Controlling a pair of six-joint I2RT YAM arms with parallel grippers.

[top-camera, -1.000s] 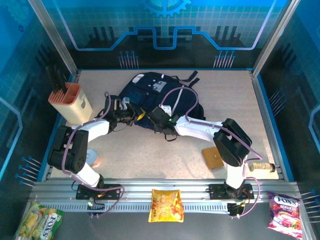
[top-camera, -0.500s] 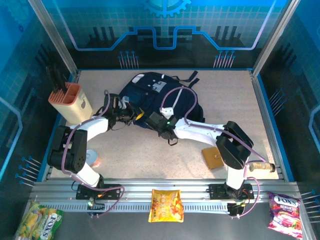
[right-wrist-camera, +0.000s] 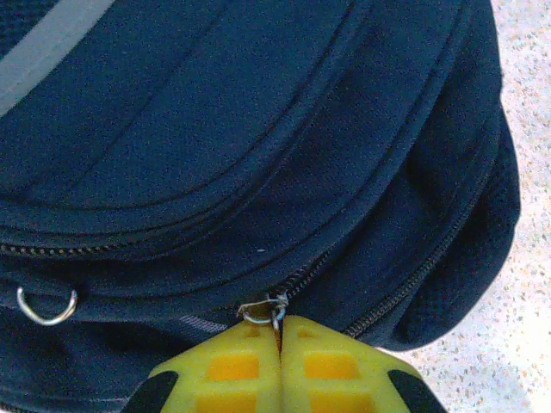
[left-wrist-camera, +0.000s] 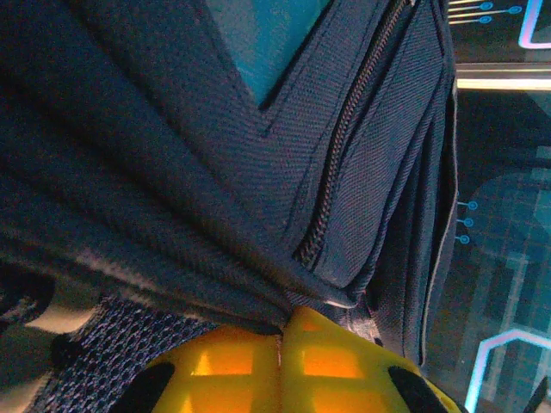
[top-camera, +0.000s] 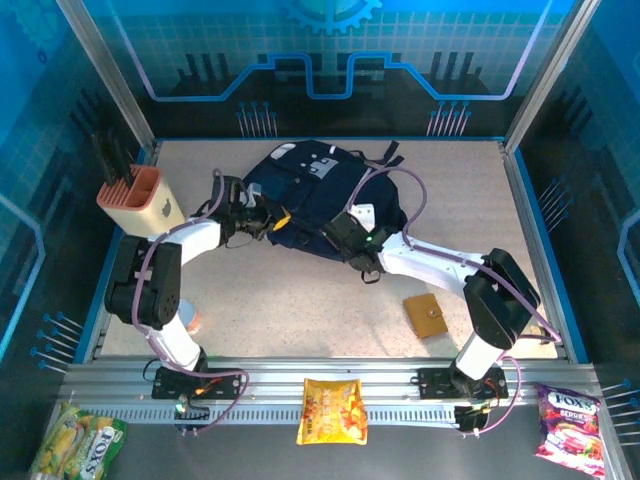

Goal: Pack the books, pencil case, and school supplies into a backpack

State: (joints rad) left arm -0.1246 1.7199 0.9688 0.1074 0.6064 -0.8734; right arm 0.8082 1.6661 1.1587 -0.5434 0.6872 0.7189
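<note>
The navy-blue backpack (top-camera: 315,190) lies at the back middle of the table. My left gripper (top-camera: 276,220) is at its left edge, yellow fingers (left-wrist-camera: 232,366) shut on a fold of backpack (left-wrist-camera: 215,172) fabric beside a zipper. My right gripper (top-camera: 340,226) is at the bag's near right side. Its fingers (right-wrist-camera: 331,366) are shut on the small metal zipper pull (right-wrist-camera: 263,307) of the backpack (right-wrist-camera: 258,129). A tan-brown square piece with a centre stud (top-camera: 425,313) lies on the table near the right arm. The books and pencil case are out of view.
A peach-and-cream holder with black tools (top-camera: 140,203) stands at the left edge. A round disc (top-camera: 186,316) lies by the left arm's base. Snack bags rest on the front rail: yellow (top-camera: 333,410), pink (top-camera: 568,420), green-yellow (top-camera: 78,440). Bare tabletop (top-camera: 300,300) lies in front of the bag.
My right gripper has slid to the right along the backpack with the zipper pull in it, and its arm has stretched out. The left gripper has shifted slightly up and right, still on the fabric.
</note>
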